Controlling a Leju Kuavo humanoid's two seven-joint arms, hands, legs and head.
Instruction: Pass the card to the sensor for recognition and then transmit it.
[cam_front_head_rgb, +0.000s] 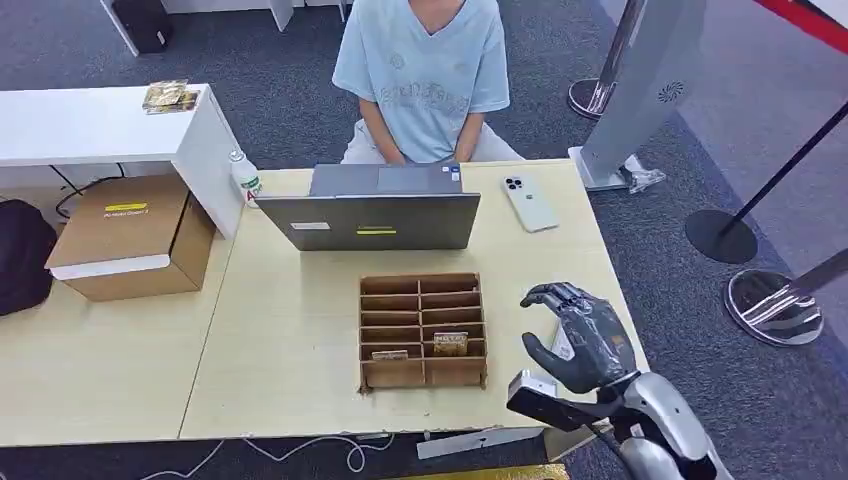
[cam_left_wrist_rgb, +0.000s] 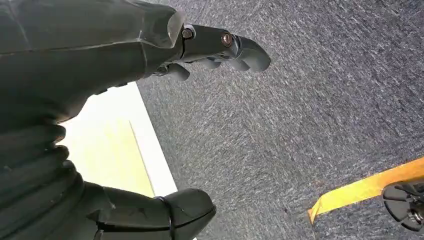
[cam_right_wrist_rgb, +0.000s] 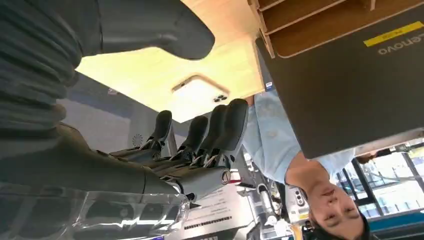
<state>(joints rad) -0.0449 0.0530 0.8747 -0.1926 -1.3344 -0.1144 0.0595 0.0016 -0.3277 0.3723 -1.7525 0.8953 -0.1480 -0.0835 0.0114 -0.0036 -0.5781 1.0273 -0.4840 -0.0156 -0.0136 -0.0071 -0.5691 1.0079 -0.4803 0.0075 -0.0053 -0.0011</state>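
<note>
A brown cardboard organizer (cam_front_head_rgb: 420, 376) sits mid-table with a printed card (cam_front_head_rgb: 450, 343) standing in a front compartment and a second card (cam_front_head_rgb: 390, 354) beside it. My right hand (cam_front_head_rgb: 580, 335) hovers above the table just right of the organizer, fingers spread and thumb apart, holding nothing. A white flat thing (cam_front_head_rgb: 561, 346) lies on the table, partly hidden under that hand. The right wrist view shows the right hand (cam_right_wrist_rgb: 200, 145) with bent fingers curled toward the thumb. My left hand (cam_left_wrist_rgb: 100, 75) hangs beside the table edge over grey carpet, empty, fingers and thumb apart.
A grey laptop (cam_front_head_rgb: 370, 220) stands behind the organizer, with a person (cam_front_head_rgb: 425, 75) seated behind it. A white phone (cam_front_head_rgb: 528, 203) lies at back right. A cardboard box (cam_front_head_rgb: 130, 235), a bottle (cam_front_head_rgb: 245, 178) and a white counter (cam_front_head_rgb: 100, 120) are at left. Stanchion bases (cam_front_head_rgb: 775, 305) stand on the right.
</note>
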